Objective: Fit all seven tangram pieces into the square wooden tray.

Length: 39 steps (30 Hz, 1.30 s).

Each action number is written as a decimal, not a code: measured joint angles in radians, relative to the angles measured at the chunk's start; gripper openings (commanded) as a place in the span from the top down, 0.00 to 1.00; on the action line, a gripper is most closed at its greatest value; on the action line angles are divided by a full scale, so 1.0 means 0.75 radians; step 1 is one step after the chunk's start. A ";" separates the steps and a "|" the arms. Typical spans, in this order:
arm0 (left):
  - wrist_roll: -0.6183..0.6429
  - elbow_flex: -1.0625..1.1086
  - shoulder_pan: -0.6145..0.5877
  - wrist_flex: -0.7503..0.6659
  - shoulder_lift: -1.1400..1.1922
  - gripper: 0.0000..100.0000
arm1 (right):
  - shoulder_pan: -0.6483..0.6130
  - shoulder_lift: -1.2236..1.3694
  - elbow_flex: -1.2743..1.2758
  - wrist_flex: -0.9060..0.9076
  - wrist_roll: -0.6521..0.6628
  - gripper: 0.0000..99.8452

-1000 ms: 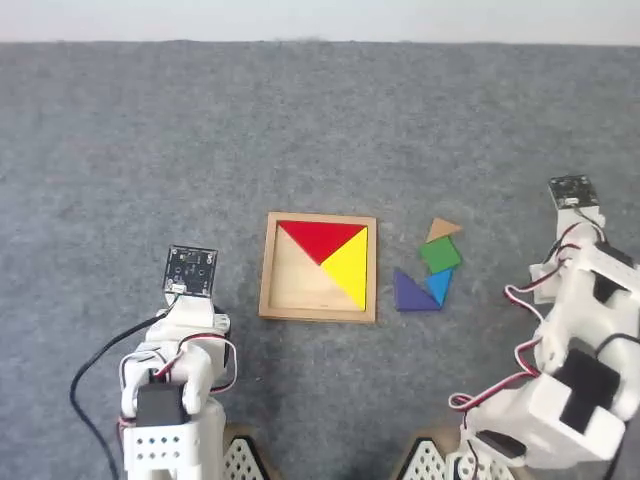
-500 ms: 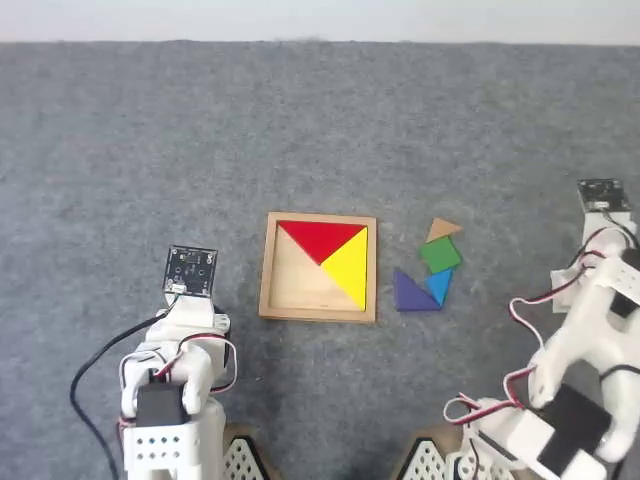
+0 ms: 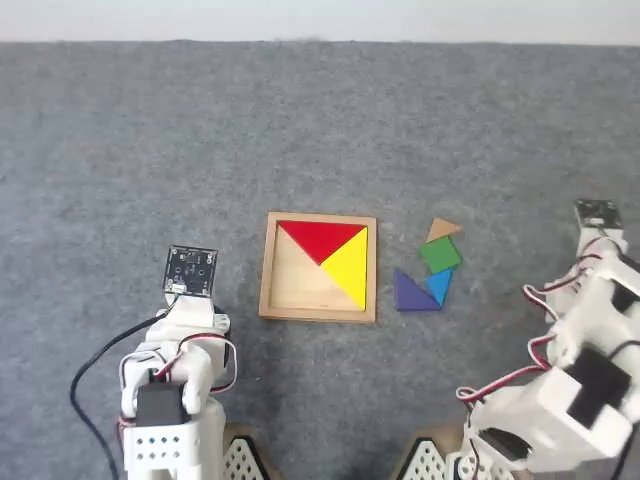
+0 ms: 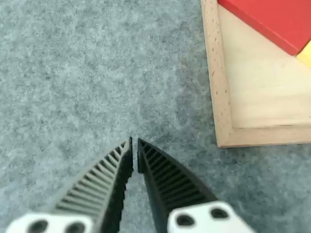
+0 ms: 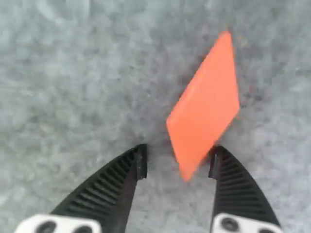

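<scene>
From above, the wooden tray (image 3: 295, 280) lies at the centre of the grey carpet (image 3: 150, 130) and holds the red triangle (image 3: 320, 238) and the yellow triangle (image 3: 350, 272). Four other pieces lie just beside it.

At the left wrist, the left gripper (image 4: 134, 145) has its fingers almost together, with nothing between them, near the tray corner.

At the right wrist, the right gripper (image 5: 177, 155) is partly open. One end of the orange parallelogram (image 5: 204, 121) lies on the carpet between its fingertips, not pinched.
</scene>
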 measured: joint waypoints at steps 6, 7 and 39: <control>0.000 0.000 0.000 0.000 0.000 0.98 | -0.131 -0.002 0.000 0.020 -0.065 0.79; 0.000 0.000 0.000 0.000 0.000 0.98 | -0.131 -0.010 0.000 0.020 -0.076 0.79; 0.000 0.000 0.000 0.000 0.000 0.98 | -0.053 0.352 -0.473 0.137 -0.354 0.79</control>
